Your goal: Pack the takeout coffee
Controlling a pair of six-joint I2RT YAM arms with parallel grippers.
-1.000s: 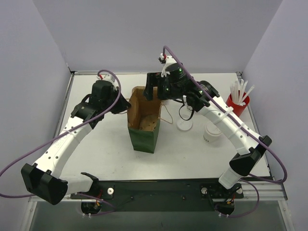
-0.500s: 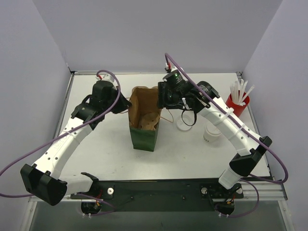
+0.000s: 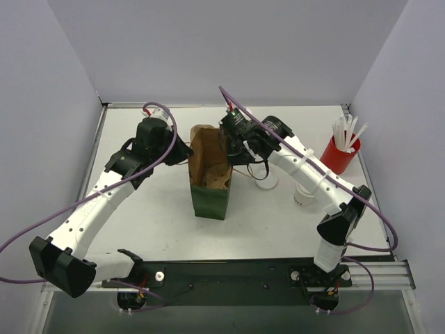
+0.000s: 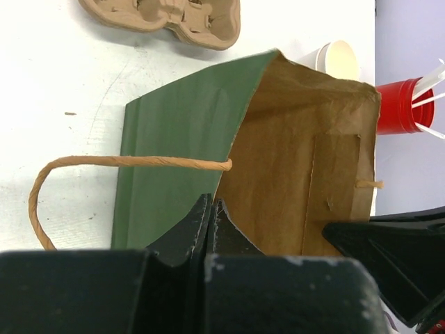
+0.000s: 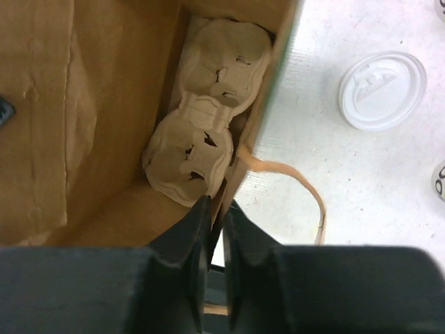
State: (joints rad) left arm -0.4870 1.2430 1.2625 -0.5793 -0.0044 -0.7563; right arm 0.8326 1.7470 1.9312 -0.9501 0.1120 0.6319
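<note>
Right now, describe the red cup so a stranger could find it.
Go to the far right corner of the table. The red cup stands there, upright, holding white sticks. It is the only red cup; the nearby paper cup is white.

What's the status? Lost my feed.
Left pincer, right pincer shut on bag rims. Takeout cup on table, not yet packed. Carrier lying in bag.

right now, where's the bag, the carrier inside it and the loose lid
bag (image 3: 208,200), top view, on its green front face
carrier (image 5: 206,108), right wrist view, on the waist between its two wells
lid (image 5: 382,90), right wrist view, on the middle of its top
</note>
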